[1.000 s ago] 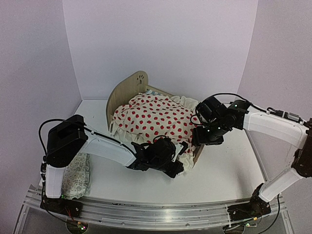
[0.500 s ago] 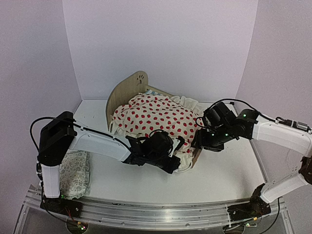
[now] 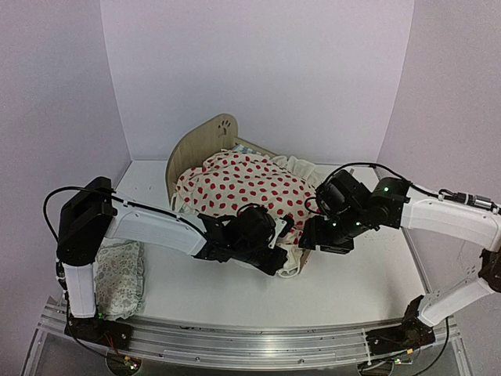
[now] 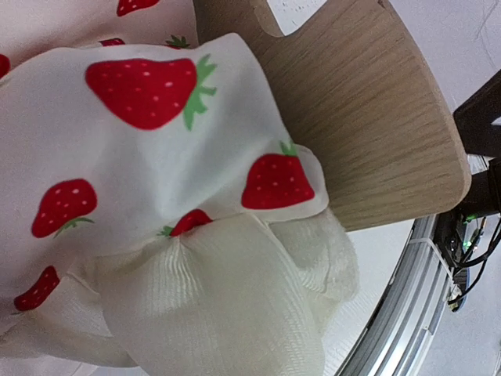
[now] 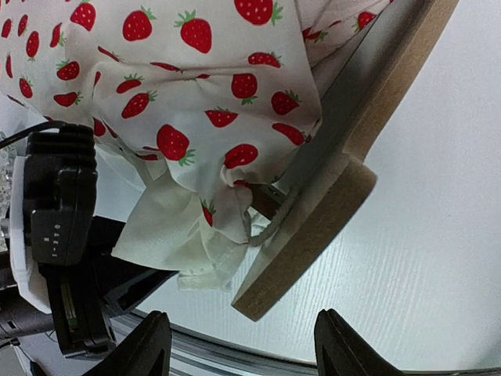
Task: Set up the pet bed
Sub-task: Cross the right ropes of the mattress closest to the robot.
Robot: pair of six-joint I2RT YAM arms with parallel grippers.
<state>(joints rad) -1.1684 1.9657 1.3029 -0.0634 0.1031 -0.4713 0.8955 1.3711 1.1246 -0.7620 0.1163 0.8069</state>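
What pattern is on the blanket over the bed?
The blanket has red strawberries with green tops on cream, clearest in the left wrist view.

I count one pet bed (image 3: 196, 145), one blanket (image 3: 243, 184) and one pillow (image 3: 121, 274), all on a single surface (image 3: 352, 290). I have two arms, the left arm (image 3: 149, 227) and the right arm (image 3: 446, 211). That gives two end effectors: the left end effector (image 3: 275, 252) and the right end effector (image 3: 319, 237).

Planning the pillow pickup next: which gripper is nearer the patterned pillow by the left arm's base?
Left. The left gripper sits at the near edge of the blanket, right of the pillow; the right gripper is farther right, at the near end of the footboard.
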